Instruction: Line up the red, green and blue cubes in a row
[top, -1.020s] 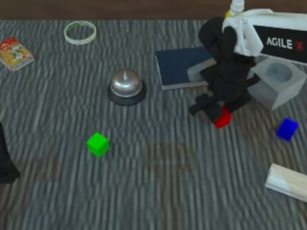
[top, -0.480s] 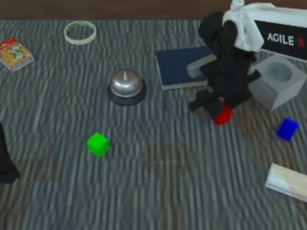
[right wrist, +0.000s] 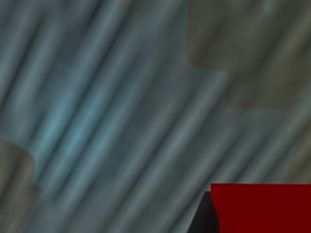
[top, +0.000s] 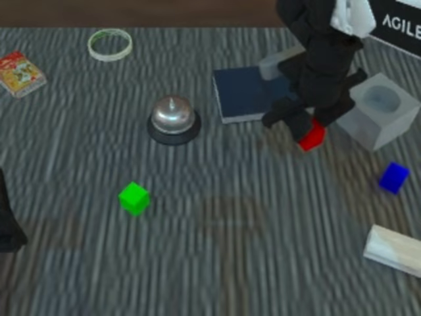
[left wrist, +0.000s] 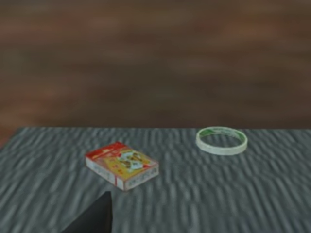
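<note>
Right gripper (top: 306, 131) jaws are clenched on the red cube (top: 312, 135) near the surface's far right; carry it level toward the green cube (top: 134, 197), clear of the bell (top: 173, 119).

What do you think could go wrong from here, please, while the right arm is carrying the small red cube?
1. The right pincer holds the small glossy red cube close beside the large grey block with a round hollow and the dark blue book; a swing could clip either.
2. Much of the cube shows below the pincer, so the grip may be shallow and the cube could slip.
3. The bright green cube and deep blue cube lie far apart, so lining up needs long carries.
</note>
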`<state>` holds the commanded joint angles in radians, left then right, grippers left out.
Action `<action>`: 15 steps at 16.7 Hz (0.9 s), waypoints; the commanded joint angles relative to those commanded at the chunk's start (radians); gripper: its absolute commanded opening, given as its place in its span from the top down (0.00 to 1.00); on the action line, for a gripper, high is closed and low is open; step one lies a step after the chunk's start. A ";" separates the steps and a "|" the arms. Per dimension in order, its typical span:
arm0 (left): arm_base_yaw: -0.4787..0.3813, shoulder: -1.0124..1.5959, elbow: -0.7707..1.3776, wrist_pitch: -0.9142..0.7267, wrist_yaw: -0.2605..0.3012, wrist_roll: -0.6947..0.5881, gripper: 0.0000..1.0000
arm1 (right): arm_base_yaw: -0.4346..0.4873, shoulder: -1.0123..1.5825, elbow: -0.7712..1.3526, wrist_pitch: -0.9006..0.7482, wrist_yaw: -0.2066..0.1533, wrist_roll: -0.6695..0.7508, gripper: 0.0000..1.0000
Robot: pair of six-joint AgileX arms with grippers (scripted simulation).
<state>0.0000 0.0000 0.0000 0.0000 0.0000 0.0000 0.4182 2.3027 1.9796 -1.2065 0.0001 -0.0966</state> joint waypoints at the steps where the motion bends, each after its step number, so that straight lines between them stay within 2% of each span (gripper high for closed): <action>1: 0.000 0.000 0.000 0.000 0.000 0.000 0.00 | 0.000 0.000 0.000 0.000 0.000 0.000 1.00; 4: 0.000 0.000 0.000 0.000 0.000 0.000 0.00 | 0.003 0.008 0.007 -0.002 0.000 0.015 1.00; 7: 0.000 0.000 0.000 0.000 0.000 0.000 0.00 | 0.058 0.037 0.062 -0.032 0.004 0.115 1.00; 10: 0.000 0.000 0.000 0.000 0.000 0.000 0.00 | 0.146 0.079 0.144 -0.080 0.011 0.298 1.00; 15: 0.000 0.000 0.000 0.000 0.000 0.000 0.00 | 0.327 0.154 0.295 -0.173 0.023 0.700 1.00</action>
<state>0.0000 0.0000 0.0000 0.0000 0.0000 0.0000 0.7456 2.4564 2.2750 -1.3798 0.0233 0.6032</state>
